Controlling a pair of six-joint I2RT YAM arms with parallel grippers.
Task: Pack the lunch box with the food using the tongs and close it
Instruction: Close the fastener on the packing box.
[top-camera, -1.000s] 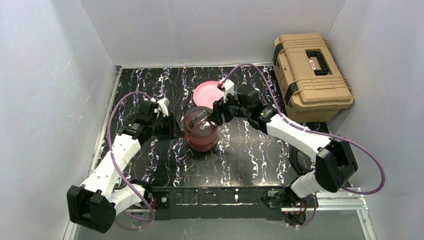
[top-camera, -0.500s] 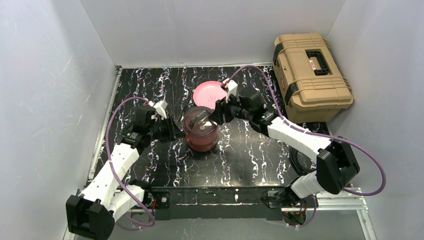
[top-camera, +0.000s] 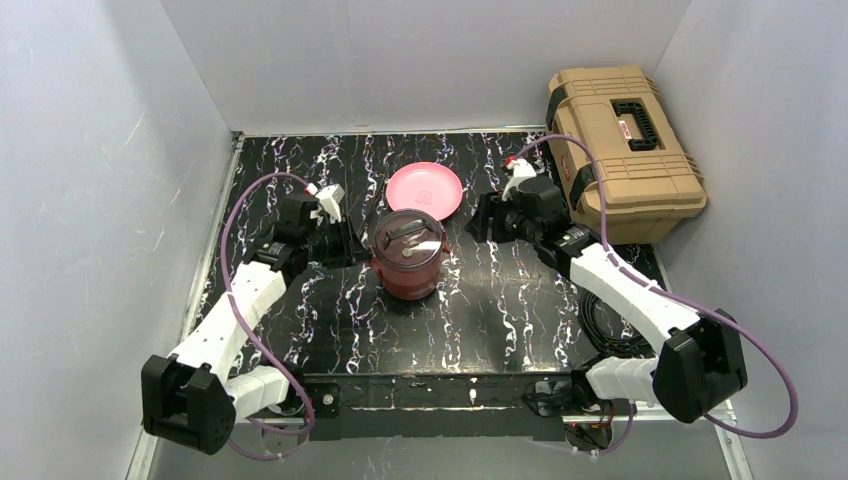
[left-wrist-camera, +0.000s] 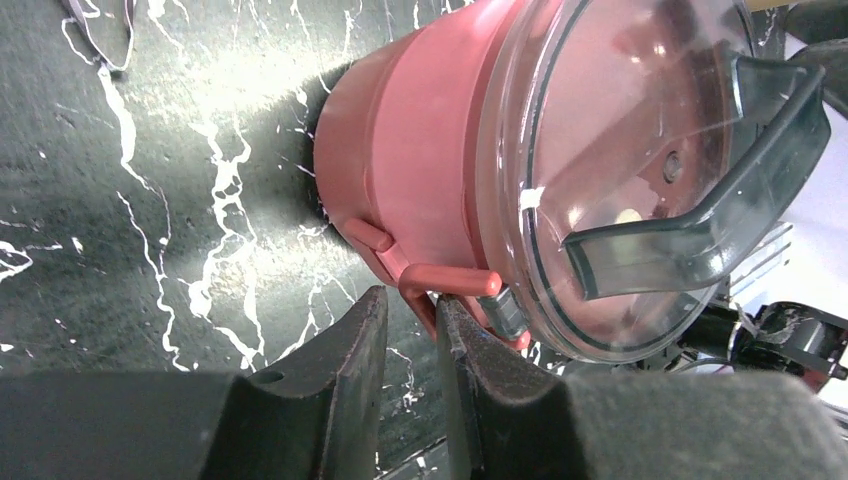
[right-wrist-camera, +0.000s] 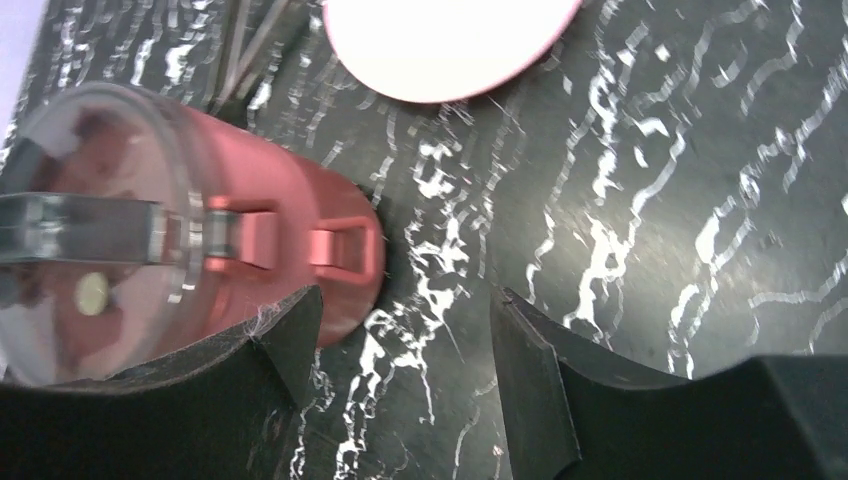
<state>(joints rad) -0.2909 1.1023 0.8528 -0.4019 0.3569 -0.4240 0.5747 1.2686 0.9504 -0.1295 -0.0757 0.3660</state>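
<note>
Robot lab cell: plain white panel walls (top-camera: 420, 60), black marbled tabletop (top-camera: 500, 300), tan toolbox (top-camera: 625, 150).

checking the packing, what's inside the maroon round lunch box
Through the clear lid of the maroon round lunch box, only a pale-dotted maroon inner disc shows; any food beneath is covered.

Bare desk (top-camera: 480, 310) lies near and right of the lunch box (top-camera: 407, 265); the plate (top-camera: 425, 187) and tongs (left-wrist-camera: 108, 30) crowd its far side.

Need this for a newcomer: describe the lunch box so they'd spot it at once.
On the black marbled table, look at the centre. The lunch box stands just nearer than the flat pink plate: a maroon cylinder with clear lid and dark handle.
</note>
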